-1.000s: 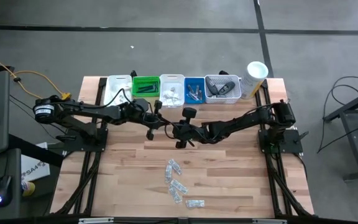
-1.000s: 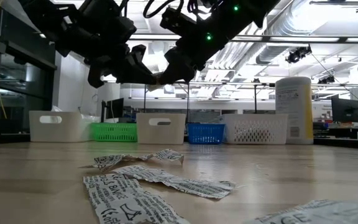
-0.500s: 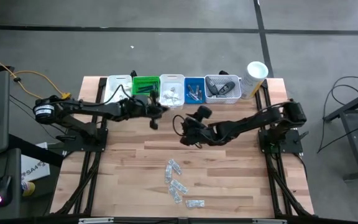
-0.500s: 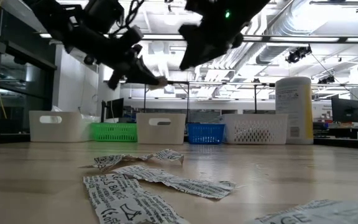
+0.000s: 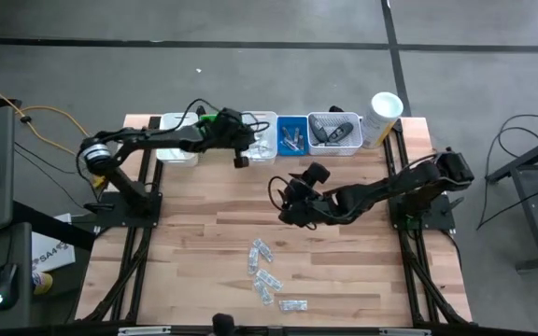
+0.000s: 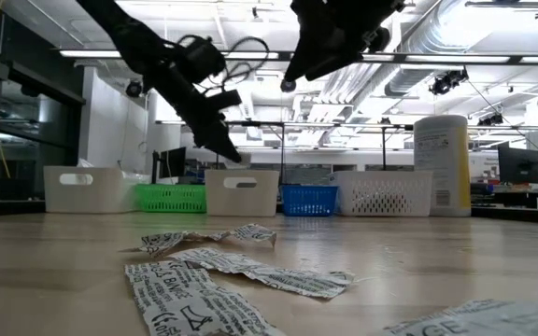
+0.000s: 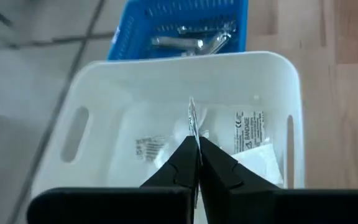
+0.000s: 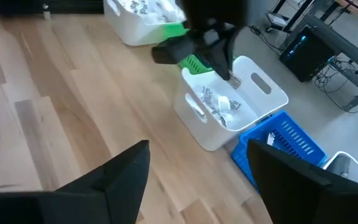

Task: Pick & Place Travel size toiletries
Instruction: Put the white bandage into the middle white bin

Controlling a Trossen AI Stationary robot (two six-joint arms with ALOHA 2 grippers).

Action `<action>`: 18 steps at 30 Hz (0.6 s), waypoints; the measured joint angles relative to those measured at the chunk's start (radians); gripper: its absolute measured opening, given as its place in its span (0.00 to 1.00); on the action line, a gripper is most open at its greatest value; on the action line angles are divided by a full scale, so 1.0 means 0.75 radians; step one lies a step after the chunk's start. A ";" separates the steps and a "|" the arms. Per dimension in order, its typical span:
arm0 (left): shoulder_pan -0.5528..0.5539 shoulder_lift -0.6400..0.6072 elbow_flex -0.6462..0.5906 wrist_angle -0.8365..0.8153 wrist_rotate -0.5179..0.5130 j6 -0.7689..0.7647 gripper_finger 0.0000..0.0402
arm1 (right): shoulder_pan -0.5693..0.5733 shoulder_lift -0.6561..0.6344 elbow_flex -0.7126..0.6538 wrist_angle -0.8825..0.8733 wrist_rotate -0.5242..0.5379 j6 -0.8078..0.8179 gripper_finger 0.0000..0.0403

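My left gripper (image 7: 195,140) is shut on a thin clear/white sachet (image 7: 191,115), seen edge-on, above the middle white bin (image 7: 272,68). That bin holds more sachets (image 7: 248,127). In the high view my left gripper (image 5: 243,159) is at this bin's left edge. My right gripper (image 8: 197,180) is open and empty, raised above the table's middle (image 5: 290,205). Several more sachets (image 5: 267,276) lie flat on the wood near the front; they also show in the low view (image 6: 232,271). My left gripper pinches the sachet's lower edge (image 7: 192,129) between its two fingertips. The fingers slant down toward the right. The sachet stands on edge beyond the tips, lifted clear, above the white bin's inside.
A row stands along the far edge: a white bin (image 5: 177,135), a green bin (image 5: 219,128), the middle white bin, a blue bin (image 5: 292,133) with silvery tubes, a white mesh bin (image 5: 334,133) and a tall white canister (image 5: 381,117). Bare wood lies between the row and the sachets.
My left gripper has gone from the table's middle toward the far edge and tipped down over the middle white bin, carrying the sachet. My right gripper has drawn back a little toward the table's right edge.
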 joint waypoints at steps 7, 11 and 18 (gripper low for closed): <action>0.020 0.061 0.099 -0.093 0.049 -0.070 0.19 | 0.029 0.001 -0.002 -0.024 -0.005 0.013 0.62; 0.018 0.055 0.101 -0.093 0.058 -0.087 0.35 | 0.047 0.001 -0.002 -0.076 -0.004 0.064 0.61; 0.019 0.054 0.102 -0.093 0.057 -0.112 0.52 | 0.096 0.001 -0.002 -0.190 -0.015 0.215 0.61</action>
